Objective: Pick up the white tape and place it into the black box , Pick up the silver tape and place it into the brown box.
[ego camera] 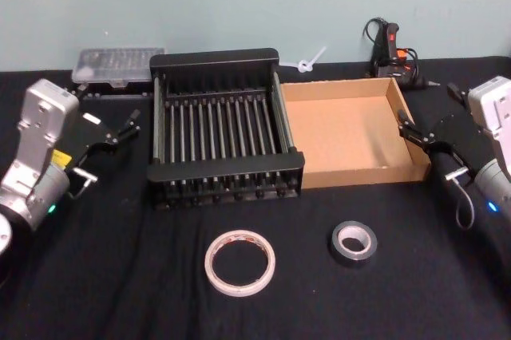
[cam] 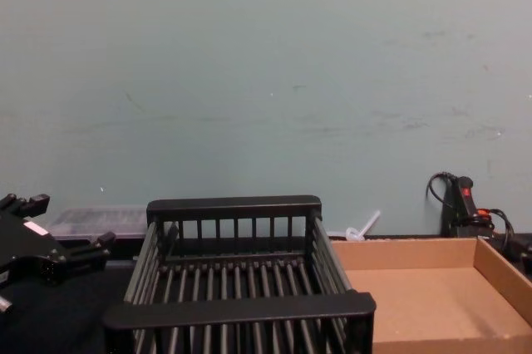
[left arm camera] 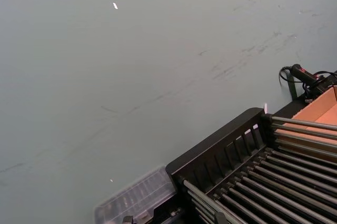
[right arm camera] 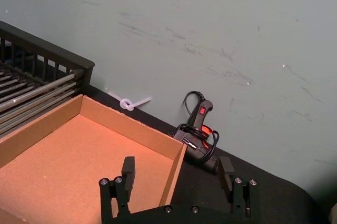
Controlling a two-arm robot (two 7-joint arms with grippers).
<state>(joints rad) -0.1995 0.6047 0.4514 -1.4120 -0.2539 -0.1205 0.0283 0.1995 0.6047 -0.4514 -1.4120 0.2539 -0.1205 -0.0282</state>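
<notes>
Black box (ego camera: 226, 120) and brown box (ego camera: 351, 132) side by side, nothing in either. White tape (ego camera: 239, 262) at 6 o'clock of black box, silver tape (ego camera: 354, 243) at 4-5 o'clock of it; both flat, holes up. Left gripper (ego camera: 112, 134) and right gripper (ego camera: 406, 126) spread wide, holding nothing.

The white tape (ego camera: 239, 262), a large thin ring with a red-printed inner core, lies flat, well apart from the left gripper (ego camera: 108, 139) and nearer the robot. The silver tape (ego camera: 354, 243), a small thick dark grey roll with a pale core, lies flat, well short of the right gripper (ego camera: 407, 128). The black box (ego camera: 225, 128), a slatted crate, stands between both grippers. The brown box (ego camera: 353, 132), a shallow cardboard tray, touches the crate's right side, its right wall just beside the right gripper.
</notes>
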